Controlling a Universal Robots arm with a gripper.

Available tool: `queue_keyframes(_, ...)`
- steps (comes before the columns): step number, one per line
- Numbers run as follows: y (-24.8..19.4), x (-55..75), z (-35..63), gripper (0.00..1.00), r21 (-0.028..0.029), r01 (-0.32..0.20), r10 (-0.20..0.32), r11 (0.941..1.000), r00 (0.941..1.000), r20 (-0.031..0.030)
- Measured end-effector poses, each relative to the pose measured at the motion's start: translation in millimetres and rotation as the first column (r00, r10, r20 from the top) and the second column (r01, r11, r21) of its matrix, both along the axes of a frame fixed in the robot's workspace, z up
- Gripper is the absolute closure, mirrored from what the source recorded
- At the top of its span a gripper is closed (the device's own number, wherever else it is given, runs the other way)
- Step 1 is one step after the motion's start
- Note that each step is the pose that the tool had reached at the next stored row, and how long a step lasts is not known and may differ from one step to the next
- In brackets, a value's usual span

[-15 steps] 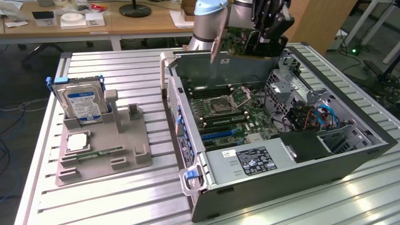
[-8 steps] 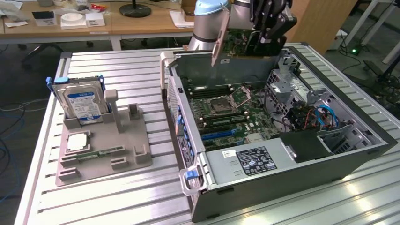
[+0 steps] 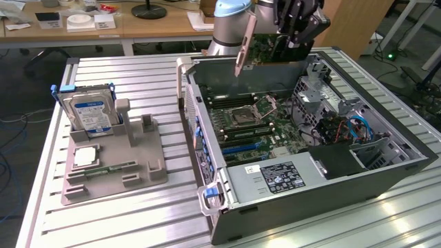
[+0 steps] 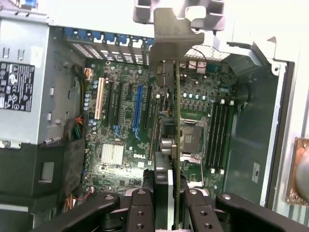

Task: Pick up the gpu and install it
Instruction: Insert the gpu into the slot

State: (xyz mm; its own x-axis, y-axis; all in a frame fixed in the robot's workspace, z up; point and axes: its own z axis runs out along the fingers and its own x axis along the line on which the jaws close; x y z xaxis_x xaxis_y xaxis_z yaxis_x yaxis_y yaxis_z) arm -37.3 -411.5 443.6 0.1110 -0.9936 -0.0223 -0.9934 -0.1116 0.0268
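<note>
The end effector (image 4: 166,212) is gripping the gpu (image 3: 265,49) between partly closed fingers (image 4: 140,215), holding it on edge above the open computer case (image 3: 310,206).

Bright, even overhead room light. White glare streaks the ribbed aluminium table (image 3: 399,217), while the inside of the computer case (image 3: 310,206) lies in soft shadow. Up close, the gpu (image 4: 170,43) bracket washes out pale.
</note>
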Motion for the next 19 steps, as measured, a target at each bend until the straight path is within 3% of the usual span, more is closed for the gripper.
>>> queue_keyframes(7, -0.3, 0.0, -0.3, 0.72, 0.0002, -0.1, 0.1, 0.9949, 0.9949, 0.0001)
queue_keyframes(13, -0.4, 0.0, -0.5, 0.72, 0.0001, -0.187, 0.187, 0.9824, 0.9824, 0.0001)
queue_keyframes(16, -1.0, -1.6, -3.6, 0.72, -0.0015, -0.183, 0.183, 0.983, 0.983, 0.0046)
queue_keyframes(19, -1.0, -1.7, -8.3, 0.72, -0.0028, -0.147, 0.147, 0.9891, 0.9891, 0.0068)
